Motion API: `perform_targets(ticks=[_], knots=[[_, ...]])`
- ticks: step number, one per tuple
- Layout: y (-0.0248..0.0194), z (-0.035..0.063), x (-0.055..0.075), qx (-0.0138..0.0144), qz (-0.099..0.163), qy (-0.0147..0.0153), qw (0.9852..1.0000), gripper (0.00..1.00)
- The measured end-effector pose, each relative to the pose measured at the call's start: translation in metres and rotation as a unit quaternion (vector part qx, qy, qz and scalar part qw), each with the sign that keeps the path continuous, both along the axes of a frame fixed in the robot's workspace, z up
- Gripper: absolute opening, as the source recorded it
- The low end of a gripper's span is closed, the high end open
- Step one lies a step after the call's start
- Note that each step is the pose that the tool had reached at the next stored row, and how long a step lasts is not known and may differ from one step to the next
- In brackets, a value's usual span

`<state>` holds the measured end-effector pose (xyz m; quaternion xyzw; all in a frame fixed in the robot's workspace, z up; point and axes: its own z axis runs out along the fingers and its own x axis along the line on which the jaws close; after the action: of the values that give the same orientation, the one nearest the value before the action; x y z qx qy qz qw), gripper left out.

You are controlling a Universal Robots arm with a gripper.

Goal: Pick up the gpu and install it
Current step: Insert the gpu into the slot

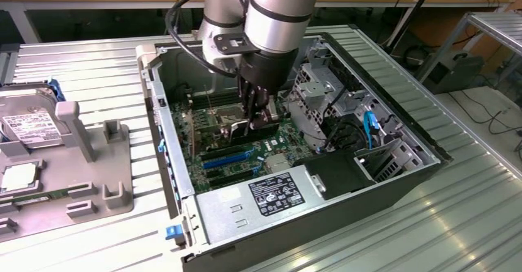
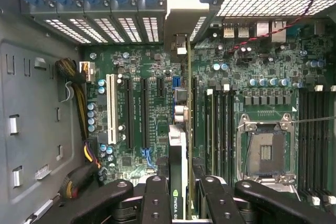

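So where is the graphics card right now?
The gpu is held edge-on in the end effector inside the open computer case, over the motherboard's expansion slots, beside the empty processor socket.

Silver arm (image 1: 273, 9), black end effector (image 1: 259, 110)

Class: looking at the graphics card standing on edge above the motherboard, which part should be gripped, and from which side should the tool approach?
Grip the gpu by its upper long edge, from above, as the tool does, fingers on the two flat faces. It stands on edge, bracket toward the rear slots, connector edge facing the motherboard, which must stay free.
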<state>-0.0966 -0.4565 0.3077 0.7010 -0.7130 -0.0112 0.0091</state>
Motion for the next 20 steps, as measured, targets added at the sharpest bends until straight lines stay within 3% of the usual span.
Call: perform_targets(ticks=[16,20], knots=[[0.0,-0.0292,-0.016,-0.0003,0.0,0.0,1.0,0.27],[0.0,-0.0306,-0.017,-0.0005,0.0,0.0,1.0,0.27]])
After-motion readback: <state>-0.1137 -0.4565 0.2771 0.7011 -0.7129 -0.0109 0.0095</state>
